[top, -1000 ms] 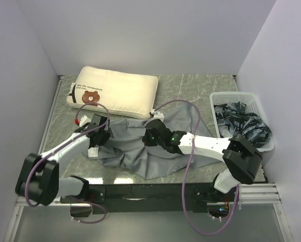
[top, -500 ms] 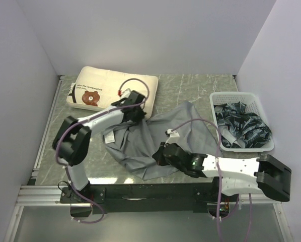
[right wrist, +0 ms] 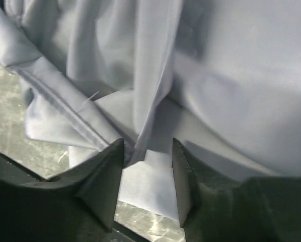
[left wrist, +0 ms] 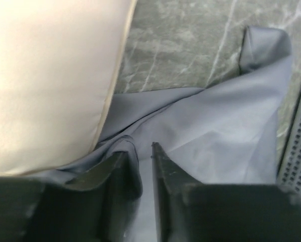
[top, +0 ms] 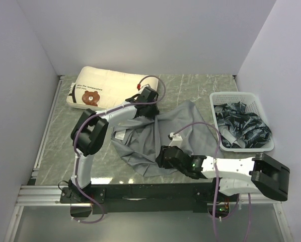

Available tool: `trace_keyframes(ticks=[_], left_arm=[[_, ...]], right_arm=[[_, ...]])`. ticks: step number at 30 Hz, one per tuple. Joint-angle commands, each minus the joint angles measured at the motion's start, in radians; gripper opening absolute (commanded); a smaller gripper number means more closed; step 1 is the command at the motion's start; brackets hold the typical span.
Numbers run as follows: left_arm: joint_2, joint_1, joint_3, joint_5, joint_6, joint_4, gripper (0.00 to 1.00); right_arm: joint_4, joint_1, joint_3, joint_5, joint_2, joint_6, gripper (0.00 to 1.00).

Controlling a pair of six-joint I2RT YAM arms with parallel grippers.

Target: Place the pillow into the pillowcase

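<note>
The cream pillow (top: 110,93) with the bear face lies at the back left; its plain end fills the left of the left wrist view (left wrist: 50,75). The grey pillowcase (top: 155,136) is crumpled mid-table, its white tag (top: 119,134) on the left edge. My left gripper (top: 148,108) sits on the pillowcase's back edge beside the pillow's right end. In its own view the left gripper (left wrist: 138,151) is open, a cloth fold (left wrist: 133,169) against one finger. My right gripper (top: 163,156) is at the pillowcase's near edge. The right gripper (right wrist: 147,143) is open over the pillowcase (right wrist: 231,75), a hanging fold by its left finger.
A white basket (top: 241,96) holding dark crumpled fabric (top: 243,126) stands at the right; its mesh wall (left wrist: 296,151) shows close to the pillowcase corner. White walls enclose the marble table on three sides. A metal rail runs along the near edge.
Both grippers went from shut to open. The left arm swung from the near left to the pillow's right end, dragging the cloth edge. The right gripper drew back to the pillowcase's near edge.
</note>
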State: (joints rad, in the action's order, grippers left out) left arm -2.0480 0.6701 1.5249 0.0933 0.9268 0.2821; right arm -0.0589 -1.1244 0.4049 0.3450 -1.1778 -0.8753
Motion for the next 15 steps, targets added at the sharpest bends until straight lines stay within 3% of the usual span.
trace_keyframes(ticks=[1,5,8,15], left_arm=[[0.1,0.002,0.03,-0.02,-0.12,-0.051,0.54],[0.179,0.002,0.043,0.014,-0.183,0.002,0.83],[0.248,-0.003,0.057,0.096,-0.224,0.044,0.94],[0.261,-0.012,0.204,0.255,-0.321,0.186,0.99]], right_arm=[[0.033,0.028,0.043,-0.001,0.029,0.025,0.54],[0.093,0.06,0.078,-0.006,0.064,0.041,0.66],[0.1,0.098,0.089,-0.032,0.099,0.056,0.7],[0.128,0.144,0.152,-0.058,0.112,0.101,0.71]])
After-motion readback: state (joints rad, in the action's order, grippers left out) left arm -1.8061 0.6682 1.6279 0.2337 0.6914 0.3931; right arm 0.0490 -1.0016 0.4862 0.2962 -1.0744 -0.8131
